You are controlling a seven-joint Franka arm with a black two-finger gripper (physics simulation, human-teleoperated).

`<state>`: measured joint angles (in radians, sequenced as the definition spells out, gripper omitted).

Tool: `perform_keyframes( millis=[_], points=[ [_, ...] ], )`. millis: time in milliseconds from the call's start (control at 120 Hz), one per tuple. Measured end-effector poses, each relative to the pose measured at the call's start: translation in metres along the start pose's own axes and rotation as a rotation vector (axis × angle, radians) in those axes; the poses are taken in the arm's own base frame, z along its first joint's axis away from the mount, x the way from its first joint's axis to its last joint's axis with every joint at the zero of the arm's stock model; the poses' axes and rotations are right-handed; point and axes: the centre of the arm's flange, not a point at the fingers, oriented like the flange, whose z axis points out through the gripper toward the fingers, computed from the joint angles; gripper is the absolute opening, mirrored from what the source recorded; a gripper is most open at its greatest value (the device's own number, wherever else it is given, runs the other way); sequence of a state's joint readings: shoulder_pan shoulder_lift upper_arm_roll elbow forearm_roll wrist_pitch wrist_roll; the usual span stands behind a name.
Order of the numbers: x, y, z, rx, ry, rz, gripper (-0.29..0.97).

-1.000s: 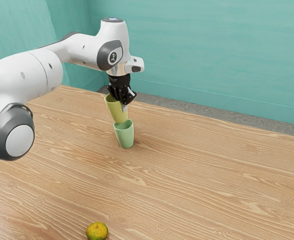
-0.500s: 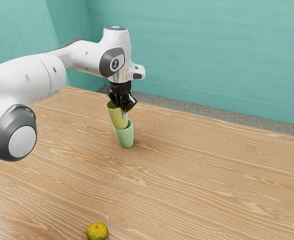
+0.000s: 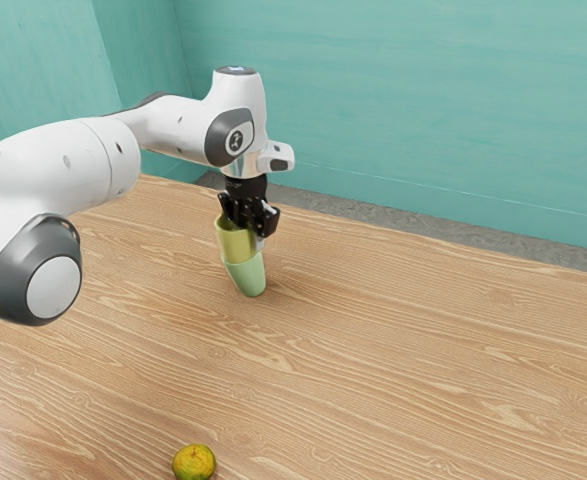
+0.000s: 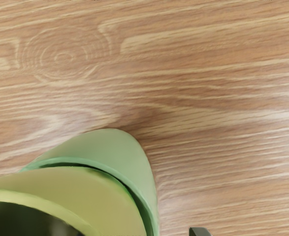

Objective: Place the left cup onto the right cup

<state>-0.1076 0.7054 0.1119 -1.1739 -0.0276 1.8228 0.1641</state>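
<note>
Two cups are now nested on the counter [image 3: 423, 330]: the yellow-green cup [image 3: 234, 243] sits with its lower part inside the green cup [image 3: 252, 278], and only its upper band and rim stand clear above the green rim. The black fingers [image 3: 245, 212] are closed narrowly on the yellow-green cup's rim from two sides, pinching its wall, so we judge that they have firm hold of it and nothing else. From the hand's own camera we see the pale wall of the yellow-green cup [image 4: 70, 191] ringed by the darker lip of the green cup [image 4: 119, 152], with bare wood grain of the counter [image 4: 208, 73] beyond.

We read this as the closing part of the placing step: the carried cup is inside its target but not yet let go. In the exterior view the pair leans, tops tipped toward the exterior view's left, and we cannot tell whether the green cup's base lies flat on the wood.

What the next move calls for, in our judgement, is a gentle release. We would first bring the stack upright, or ease off any sideways push, then open the fingers just enough to free the rim and lift straight up. Pulling away at an angle could drag the rim and topple both cups.

One small yellow-green fruit [image 3: 194, 462] lies well apart, near the exterior view's lower edge, and plays no part in this.
</note>
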Motion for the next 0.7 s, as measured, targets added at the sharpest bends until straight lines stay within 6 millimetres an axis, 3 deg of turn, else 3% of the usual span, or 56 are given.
perform_keyframes(
  millis=[117, 258, 458, 700],
  points=[
    [0.001, 0.002, -0.005, -0.009, 0.019, 0.001, 0.41],
    [-0.001, 0.004, -0.026, -0.013, 0.05, 0.005, 0.54],
    [-0.016, 0.011, -0.081, -0.03, 0.098, 0.016, 0.62],
    [-0.06, 0.012, -0.109, -0.057, 0.069, 0.014, 0.66]
  ],
)
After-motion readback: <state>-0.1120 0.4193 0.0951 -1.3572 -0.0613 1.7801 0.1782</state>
